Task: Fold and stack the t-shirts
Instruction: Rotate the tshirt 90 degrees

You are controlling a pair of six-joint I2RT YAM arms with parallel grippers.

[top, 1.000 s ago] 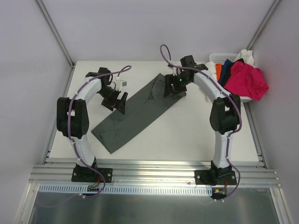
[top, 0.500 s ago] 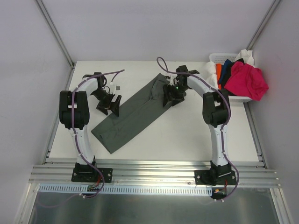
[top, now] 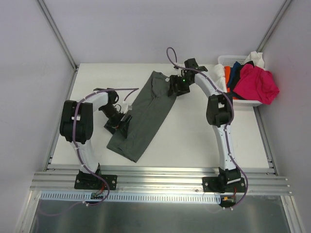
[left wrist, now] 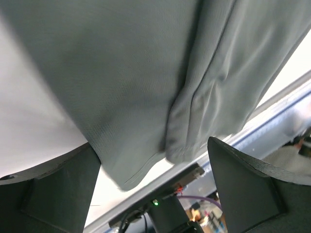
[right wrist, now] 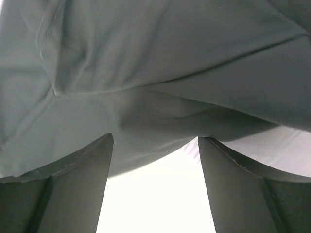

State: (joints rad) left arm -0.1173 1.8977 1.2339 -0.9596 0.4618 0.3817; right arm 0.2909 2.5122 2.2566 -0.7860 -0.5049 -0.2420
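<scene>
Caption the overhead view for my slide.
Left gripper and right gripper at opposite ends of a folded charcoal t-shirt; white basket at right.

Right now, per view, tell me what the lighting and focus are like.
Top external: even light, sharp. Left wrist: the charcoal t-shirt fills much of the frame, slightly soft. Right wrist: the table between the pincer fingers is blown out white.

On the flat white table top [top: 204, 131] lies a dark charcoal grey cloth t-shirt [top: 146, 116], folded long, slantwise; a white plastic basket [top: 223, 59] stands far right.
</scene>
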